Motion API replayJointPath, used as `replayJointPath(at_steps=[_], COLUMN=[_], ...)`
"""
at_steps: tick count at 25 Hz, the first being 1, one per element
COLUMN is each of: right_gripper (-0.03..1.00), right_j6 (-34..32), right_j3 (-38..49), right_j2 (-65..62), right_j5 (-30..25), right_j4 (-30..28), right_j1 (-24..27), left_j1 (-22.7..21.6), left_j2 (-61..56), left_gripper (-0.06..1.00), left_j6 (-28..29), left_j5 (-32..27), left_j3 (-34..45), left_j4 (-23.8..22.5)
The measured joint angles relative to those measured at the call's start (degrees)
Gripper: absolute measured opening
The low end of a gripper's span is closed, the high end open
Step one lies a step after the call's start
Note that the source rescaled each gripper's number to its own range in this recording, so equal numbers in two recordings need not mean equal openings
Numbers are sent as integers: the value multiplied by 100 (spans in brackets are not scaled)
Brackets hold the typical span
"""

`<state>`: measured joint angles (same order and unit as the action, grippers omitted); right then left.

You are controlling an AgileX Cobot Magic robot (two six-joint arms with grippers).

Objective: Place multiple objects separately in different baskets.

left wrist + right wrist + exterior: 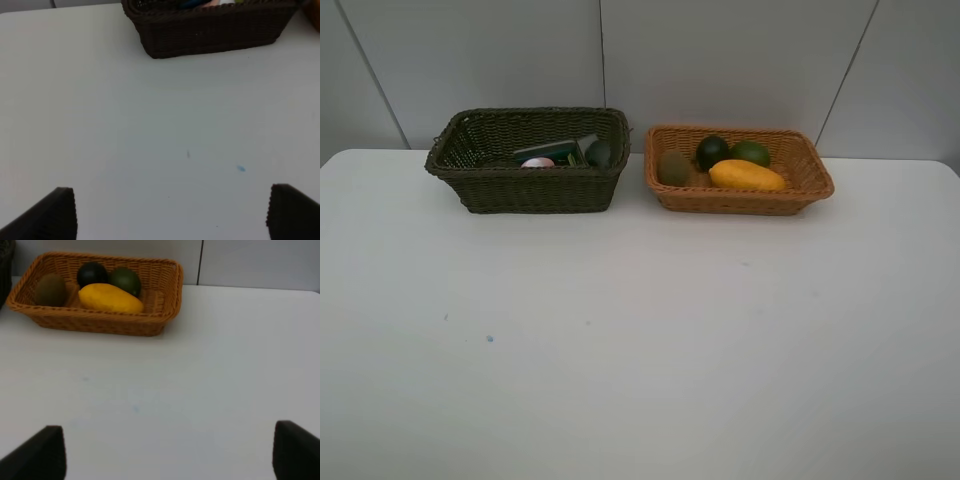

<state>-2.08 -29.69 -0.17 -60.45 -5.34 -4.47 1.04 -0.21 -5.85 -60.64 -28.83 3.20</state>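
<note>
Wicker baskets (530,190), sorted objects (747,176) inside

We look at what seems a plain test bench or lab setup rather than a home: a bare white table (620,340) stands against grey wall panels (720,60) with visible seams, and only two wicker baskets (530,160) of sorted items sit at its far edge.
</note>
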Motion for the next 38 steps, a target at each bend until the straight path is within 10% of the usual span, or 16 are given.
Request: replayJointPath(at_steps=[38], right_gripper=[100], right_j6=[0], right_j3=[0], right_j2=[0], right_j5=[0], right_j4=[0], right_j1=[0], left_j1=[-30], left_j2=[-18], left_gripper=[100], left_j6=[-48], left_j5=[0], left_j3=[7], left_j4=[29])
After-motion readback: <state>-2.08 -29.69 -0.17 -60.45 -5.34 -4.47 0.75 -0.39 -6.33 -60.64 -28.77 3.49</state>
